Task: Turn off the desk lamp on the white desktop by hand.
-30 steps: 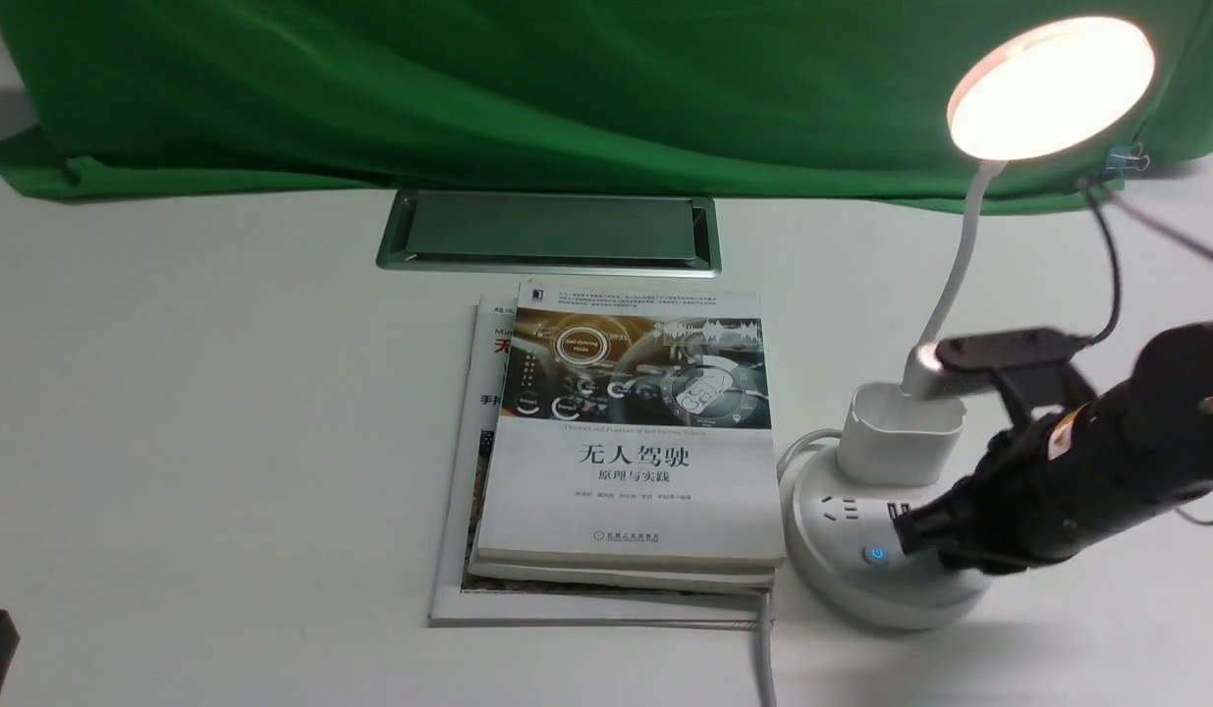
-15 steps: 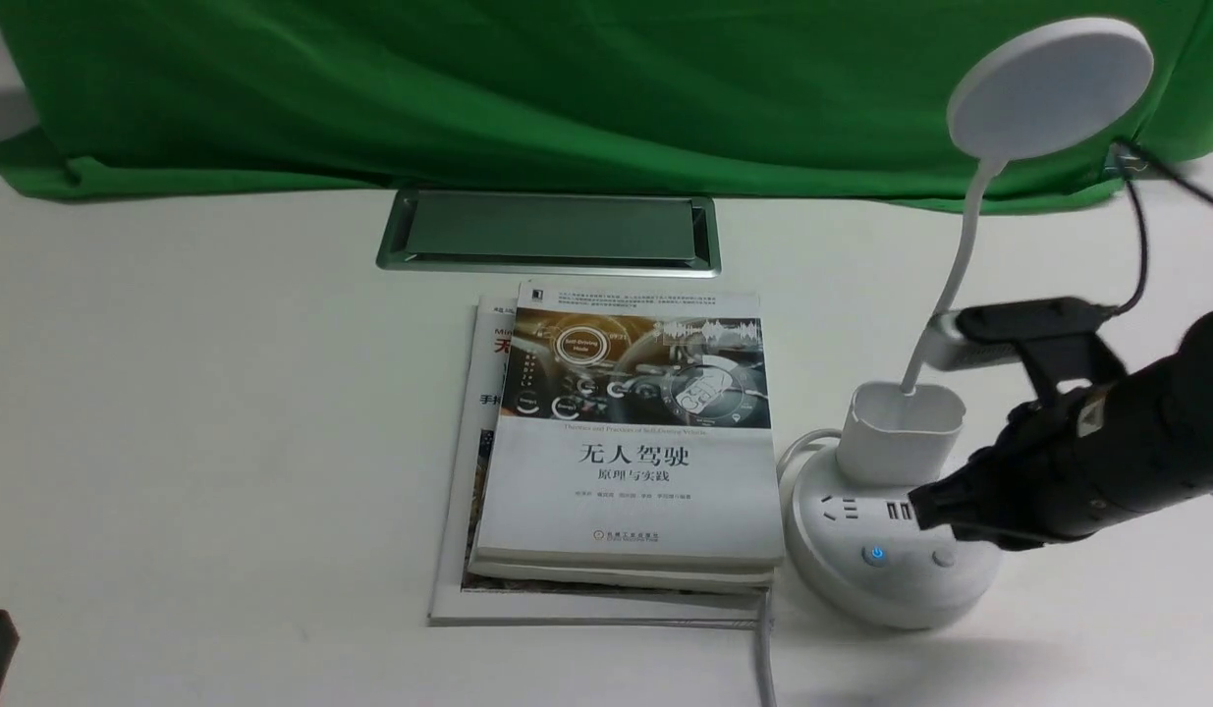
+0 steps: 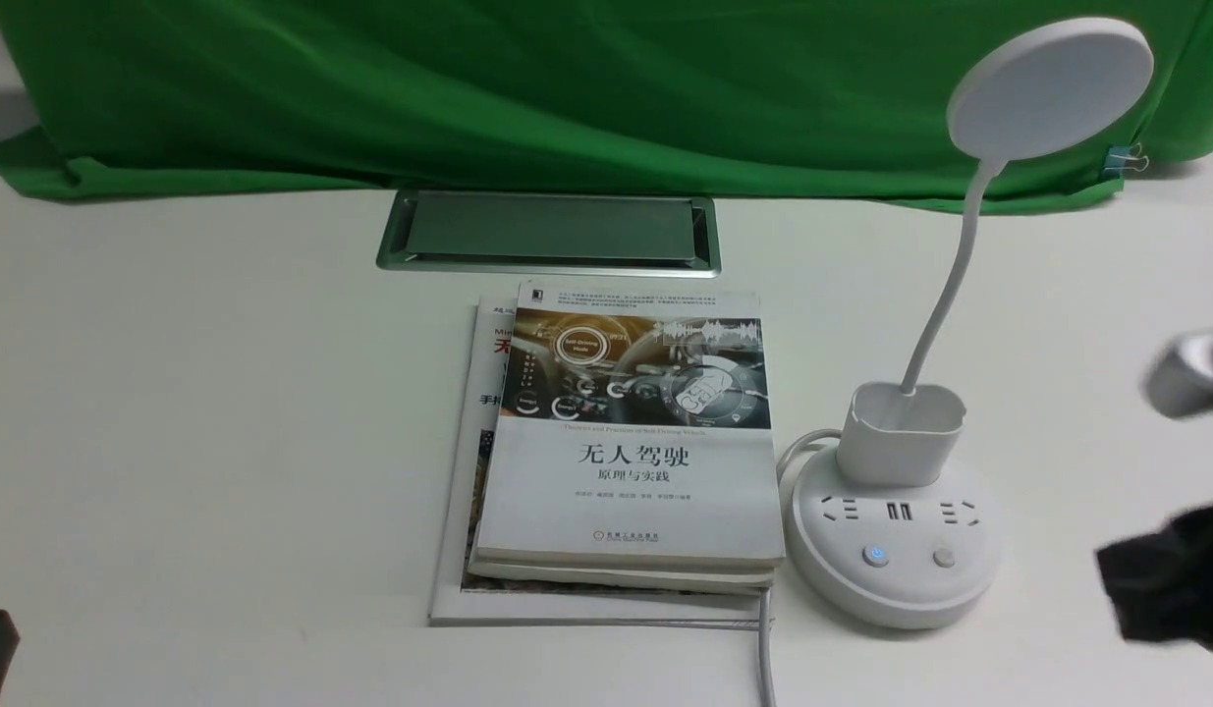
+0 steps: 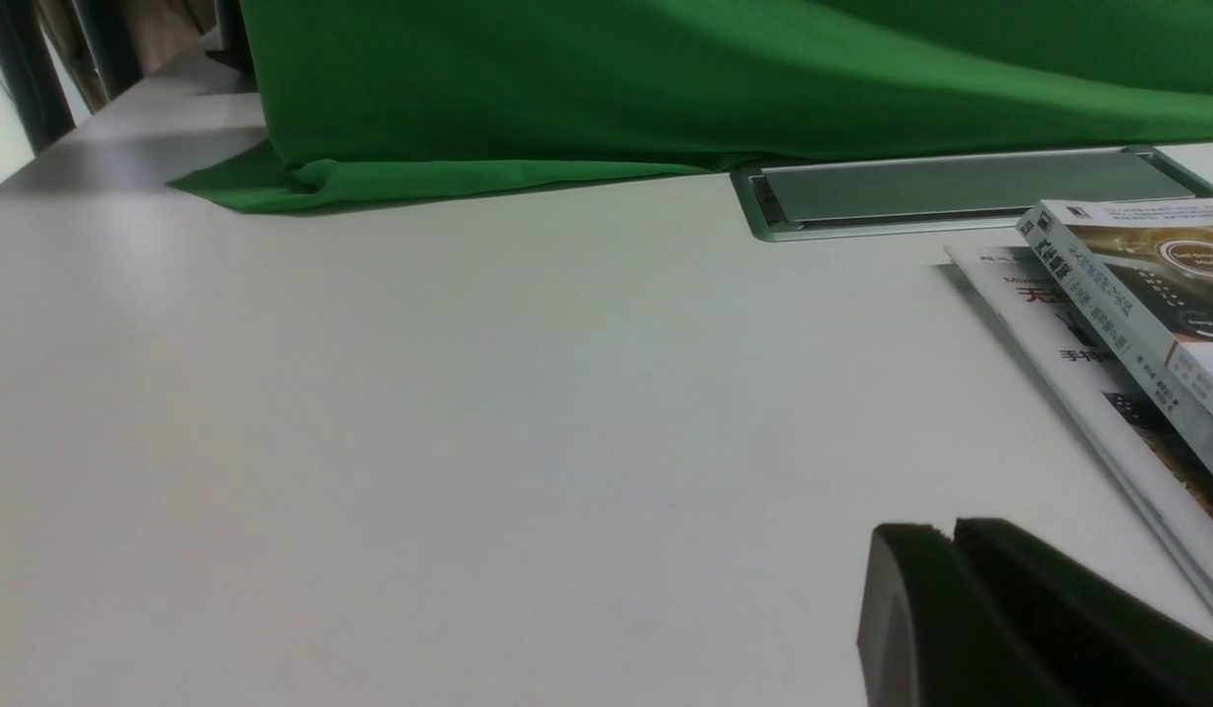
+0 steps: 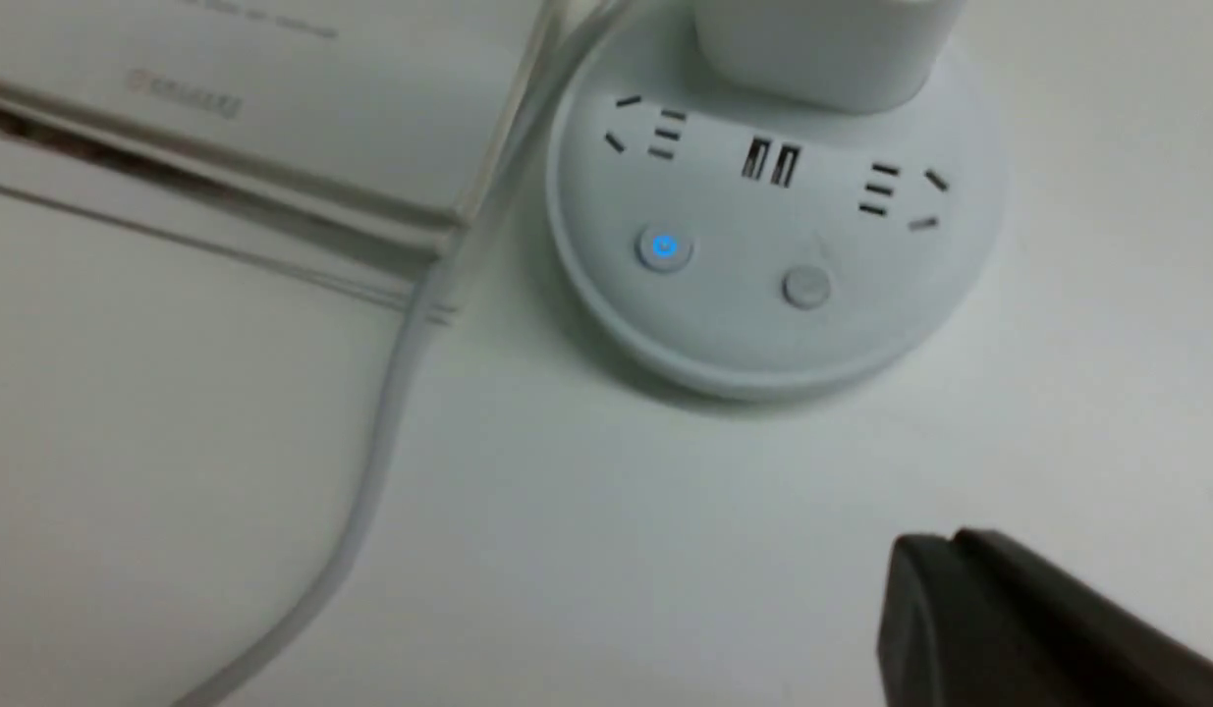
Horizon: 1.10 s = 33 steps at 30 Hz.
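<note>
White desktop (image 3: 223, 393): the desk lamp (image 3: 896, 570) stands upright on it, toward the right side, beside the book stack (image 3: 631, 491). Lamp head (image 3: 1050, 88) dark; unlit, so the switching-off appears done. Long axis of lamp runs upward from the round base, the thin neck leaning right toward the head.

Key relation: base lies to the left of the right gripper (image 3: 1141, 589), a stretch of bare desktop between them, no contact. Right arm is the nearer; the left gripper (image 4: 950, 535) is well apart, across the books.

Right gripper pose: low at the front view's right edge, blurred, tip pointing toward the base. Its fingertips are together, nothing between them; left fingertips likewise together and empty.

Small parts: blue-lit button (image 3: 876, 556), plain button (image 3: 944, 558), both uncovered. Judgement: no further press needed; coming move should keep the right arm away from base and neck.
</note>
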{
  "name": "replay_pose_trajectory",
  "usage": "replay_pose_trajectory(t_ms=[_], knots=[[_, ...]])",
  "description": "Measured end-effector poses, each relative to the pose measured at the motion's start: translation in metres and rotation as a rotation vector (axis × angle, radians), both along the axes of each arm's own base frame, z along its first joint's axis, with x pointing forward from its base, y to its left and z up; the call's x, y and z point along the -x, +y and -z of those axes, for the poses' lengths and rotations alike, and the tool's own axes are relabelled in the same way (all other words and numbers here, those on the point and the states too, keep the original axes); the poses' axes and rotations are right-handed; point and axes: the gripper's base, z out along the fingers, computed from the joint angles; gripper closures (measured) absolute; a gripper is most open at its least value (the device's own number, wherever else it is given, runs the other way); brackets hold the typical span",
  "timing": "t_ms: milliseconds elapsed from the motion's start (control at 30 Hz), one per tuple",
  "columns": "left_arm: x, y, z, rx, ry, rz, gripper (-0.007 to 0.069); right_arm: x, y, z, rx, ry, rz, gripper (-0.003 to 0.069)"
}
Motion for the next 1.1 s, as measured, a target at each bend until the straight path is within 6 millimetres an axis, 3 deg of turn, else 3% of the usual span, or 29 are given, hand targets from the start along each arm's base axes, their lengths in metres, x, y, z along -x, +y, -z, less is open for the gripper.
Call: replay_pose_trajectory(t_ms=[233,433,600,767,900,967,1100], knots=[[0.0,0.0,0.0,0.0,0.0,0.0,0.0605,0.045,-0.017,-0.033,-0.069,-0.257,-0.007,0.0622],[0.0,0.0,0.0,0.0,0.0,0.0,0.0605,0.068,-0.027,-0.043,-0.073,-0.378,-0.017,0.062],[0.0,0.0,0.0,0.0,0.0,0.0,0.0605,0.08,-0.041,-0.017,-0.068,-0.534,0.089,0.0623],[0.0,0.0,0.0,0.0,0.0,0.0,0.0605,0.087,-0.052,0.033,0.011,-0.715,0.183,0.0623],[0.0,0.0,0.0,0.0,0.0,0.0,0.0605,0.086,-0.056,0.077,0.042,-0.759,0.229,0.0623],[0.0,0.0,0.0,-0.001,0.0,0.0,0.0605,0.087,-0.057,0.088,0.049,-0.774,0.243,0.0623],[0.0,0.0,0.0,0.0,0.0,0.0,0.0605,0.09,-0.058,0.09,0.049,-0.797,0.276,0.0623]])
